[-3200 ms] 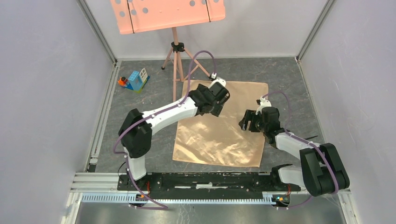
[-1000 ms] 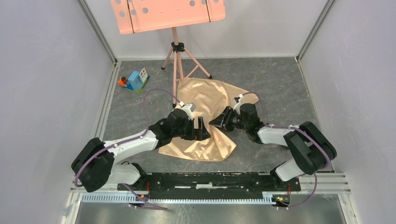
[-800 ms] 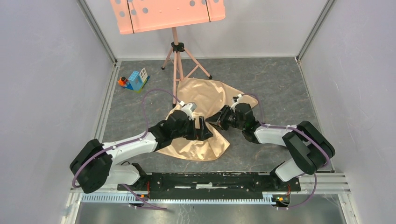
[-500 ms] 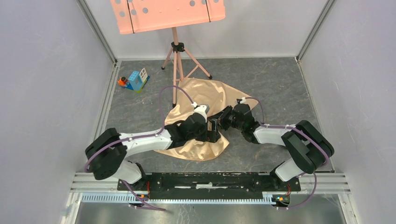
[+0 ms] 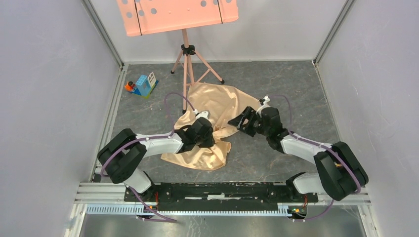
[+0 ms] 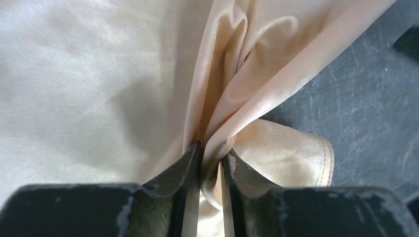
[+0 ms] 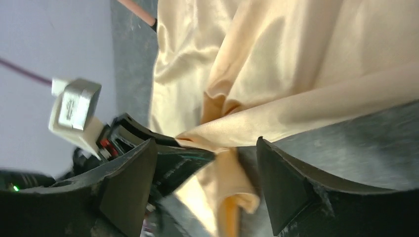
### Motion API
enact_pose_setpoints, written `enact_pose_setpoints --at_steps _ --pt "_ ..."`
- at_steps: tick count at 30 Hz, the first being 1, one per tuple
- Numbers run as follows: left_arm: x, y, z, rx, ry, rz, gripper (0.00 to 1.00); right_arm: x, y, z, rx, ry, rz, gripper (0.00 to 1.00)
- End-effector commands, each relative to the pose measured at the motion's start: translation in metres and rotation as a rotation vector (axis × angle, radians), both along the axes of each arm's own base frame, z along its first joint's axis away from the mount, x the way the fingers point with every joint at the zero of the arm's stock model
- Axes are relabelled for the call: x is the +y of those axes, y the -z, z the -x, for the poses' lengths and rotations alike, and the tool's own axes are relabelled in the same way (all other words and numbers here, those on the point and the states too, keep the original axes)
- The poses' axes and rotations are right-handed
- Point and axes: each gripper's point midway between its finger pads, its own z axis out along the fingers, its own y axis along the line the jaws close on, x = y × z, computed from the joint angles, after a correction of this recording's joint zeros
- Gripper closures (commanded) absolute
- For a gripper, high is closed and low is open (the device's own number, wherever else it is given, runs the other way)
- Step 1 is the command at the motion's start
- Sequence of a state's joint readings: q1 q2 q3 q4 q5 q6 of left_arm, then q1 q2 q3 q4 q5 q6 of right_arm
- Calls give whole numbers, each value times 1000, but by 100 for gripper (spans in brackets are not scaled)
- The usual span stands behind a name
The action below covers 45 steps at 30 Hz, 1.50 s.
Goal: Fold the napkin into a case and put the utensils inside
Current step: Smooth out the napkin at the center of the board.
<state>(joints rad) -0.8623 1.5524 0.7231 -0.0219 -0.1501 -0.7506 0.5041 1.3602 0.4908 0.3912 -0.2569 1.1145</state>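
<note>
A grey, marbled worktop [image 5: 296,89] lay between pale walls, with a pink music stand [image 5: 178,17] and a small toy house [image 5: 145,85] at its far side. The napkin [image 5: 217,101] sat crumpled near the middle, bunched rather than flat, reaching from the stand's feet down towards the arms. The left pincer [image 6: 211,157] was all but closed, its fingers nipping a gathered ridge of the satin at the cloth's near right part, with folds fanning away from the grip. The right pincer [image 5: 243,121] stood wide open and held nothing, low over the worktop just beside the napkin's right edge, facing the left pincer.
</note>
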Motion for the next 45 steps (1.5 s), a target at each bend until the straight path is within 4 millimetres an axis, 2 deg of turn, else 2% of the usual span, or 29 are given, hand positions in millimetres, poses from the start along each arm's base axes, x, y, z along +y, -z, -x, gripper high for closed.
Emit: enact_pose_setpoints --at_steps 1,3,6,9,12,16,19,21,25,29,34,41,45 --pt "-11 -13 5 1 59 200 74 -5 -7 22 -360 -448 247 21" --pt "-14 -18 9 -2 109 297 75 -1 -4 44 -448 -627 254 24" --pt "-14 -21 11 8 155 369 76 -7 5 55 -546 -726 340 26" --pt "-19 -26 12 23 181 412 77 -2 10 64 -608 -755 326 31" --pt "-20 -29 10 25 177 429 77 7 26 77 -595 -792 320 39" --pt "-19 -30 10 25 183 436 80 7 30 86 -628 -752 335 41" --pt "-17 -27 11 32 181 430 82 -2 28 85 -652 -703 368 36" --pt "-16 -25 11 35 180 434 83 -9 39 88 -626 -704 405 35" --pt "-17 -24 11 48 179 446 85 -18 50 91 -616 -657 415 44" --pt "-19 -25 11 51 182 465 87 -7 39 90 -700 -616 396 47" --pt "-20 -26 13 61 188 481 87 3 36 89 -732 -558 335 53" --pt "-19 -26 14 57 193 480 89 8 42 82 -755 -508 389 55" --pt "-20 -27 15 56 198 489 90 4 45 75 -764 -478 442 56"
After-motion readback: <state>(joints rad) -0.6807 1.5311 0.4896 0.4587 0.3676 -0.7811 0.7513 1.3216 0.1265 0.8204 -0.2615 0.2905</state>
